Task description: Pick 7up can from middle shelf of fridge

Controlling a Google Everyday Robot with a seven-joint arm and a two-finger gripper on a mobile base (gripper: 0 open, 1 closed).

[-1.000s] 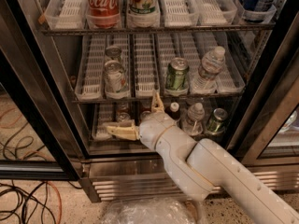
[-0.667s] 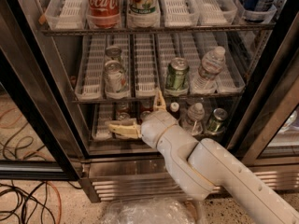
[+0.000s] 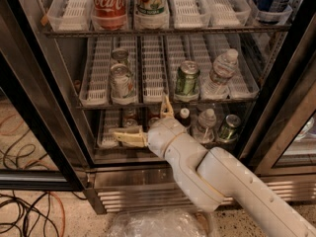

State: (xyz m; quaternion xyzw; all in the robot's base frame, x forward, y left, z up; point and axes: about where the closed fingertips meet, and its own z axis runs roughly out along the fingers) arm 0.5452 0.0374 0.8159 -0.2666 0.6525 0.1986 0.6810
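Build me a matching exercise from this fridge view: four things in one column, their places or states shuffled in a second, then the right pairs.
Things:
1. 7up can
2. green can
3. water bottle
4. gripper

Places or states:
A. farthest right of the drinks on the middle shelf
B. open, just below that shelf's front edge
C. left part of that shelf, at the front of its lane
D. on that shelf, right of centre, next to the water bottle

Pairs: 1-C, 2-D, 3-A, 4-B
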